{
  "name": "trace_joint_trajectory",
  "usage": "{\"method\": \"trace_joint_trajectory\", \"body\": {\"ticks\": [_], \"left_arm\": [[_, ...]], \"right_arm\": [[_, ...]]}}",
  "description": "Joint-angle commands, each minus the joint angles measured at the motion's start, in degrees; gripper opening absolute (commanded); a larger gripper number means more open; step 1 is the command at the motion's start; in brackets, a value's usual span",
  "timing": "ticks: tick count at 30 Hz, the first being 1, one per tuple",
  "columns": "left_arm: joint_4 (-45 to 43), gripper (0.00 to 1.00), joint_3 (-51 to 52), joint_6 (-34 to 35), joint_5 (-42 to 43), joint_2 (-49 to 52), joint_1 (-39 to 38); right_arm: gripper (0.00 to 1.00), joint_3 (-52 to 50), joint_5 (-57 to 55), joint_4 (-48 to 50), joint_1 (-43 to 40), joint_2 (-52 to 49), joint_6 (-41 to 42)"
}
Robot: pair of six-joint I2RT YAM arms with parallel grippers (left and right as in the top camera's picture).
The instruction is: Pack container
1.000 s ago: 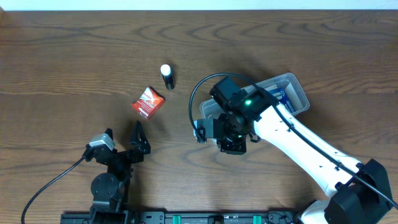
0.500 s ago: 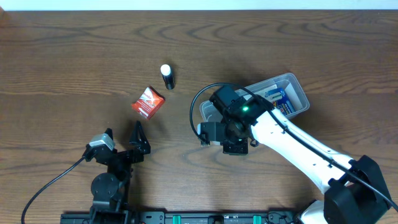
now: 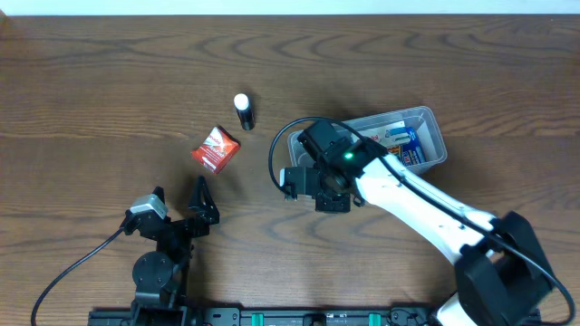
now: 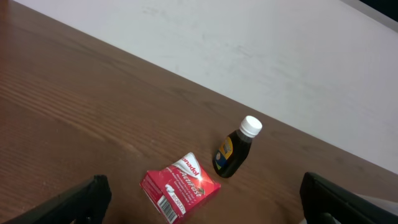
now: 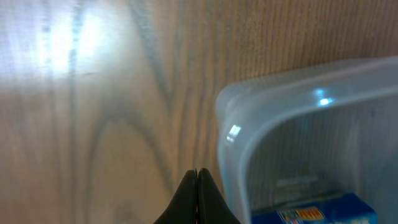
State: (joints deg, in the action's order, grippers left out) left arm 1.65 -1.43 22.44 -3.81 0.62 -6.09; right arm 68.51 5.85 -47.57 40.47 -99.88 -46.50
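Note:
The clear plastic container (image 3: 430, 124) lies right of the middle, with a blue box (image 3: 410, 148) and other small packs inside. My right arm (image 3: 331, 165) covers its left end. In the right wrist view my right gripper (image 5: 198, 172) is shut on nothing, just off the container's rounded corner rim (image 5: 239, 134), low over the wood. A red box (image 3: 216, 148) and a dark bottle with a white cap (image 3: 244, 110) lie left of the middle. My left gripper (image 3: 178, 214) stands open near the front edge, and in its wrist view (image 4: 204, 199) the red box (image 4: 177, 190) lies ahead of the fingers.
The bottle (image 4: 235, 151) stands upright beyond the red box. The blue box (image 5: 317, 214) shows through the container's wall. The table's far edge meets a white surface (image 4: 261, 56).
My right arm has moved down and a little toward the far side, along the container's left end. The container has shifted slightly left. The left arm has not moved.

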Motion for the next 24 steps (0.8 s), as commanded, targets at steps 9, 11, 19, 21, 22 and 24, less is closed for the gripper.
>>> {"method": "trace_joint_trajectory", "body": {"ticks": [9, 11, 19, 21, 22, 24], "left_arm": [[2.05, 0.98, 1.20, -0.90, -1.55, -0.39, 0.28], [2.05, 0.98, 1.20, -0.92, -1.55, -0.39, 0.28], [2.05, 0.98, 1.20, -0.92, -1.55, -0.39, 0.28], [2.05, 0.98, 1.20, -0.92, -1.55, -0.39, 0.28], [2.05, 0.98, 1.20, -0.92, -1.55, -0.39, 0.28], [2.05, 0.98, 1.20, -0.92, -1.55, -0.39, 0.28]], "right_arm": [[0.01, 0.13, -9.62, 10.03, 0.37, -4.59, 7.72], [0.01, 0.15, -9.73, 9.88, 0.37, -4.07, 7.78], [0.01, 1.38, -8.55, 7.10, 0.33, 5.18, 14.88], [0.01, 1.60, -8.15, 7.19, -0.35, 9.81, 16.02], [0.01, 1.60, -8.17, 7.39, -0.85, 11.87, 16.96], [0.01, 1.60, -8.20, 7.54, -2.73, 16.33, 19.06]]}}
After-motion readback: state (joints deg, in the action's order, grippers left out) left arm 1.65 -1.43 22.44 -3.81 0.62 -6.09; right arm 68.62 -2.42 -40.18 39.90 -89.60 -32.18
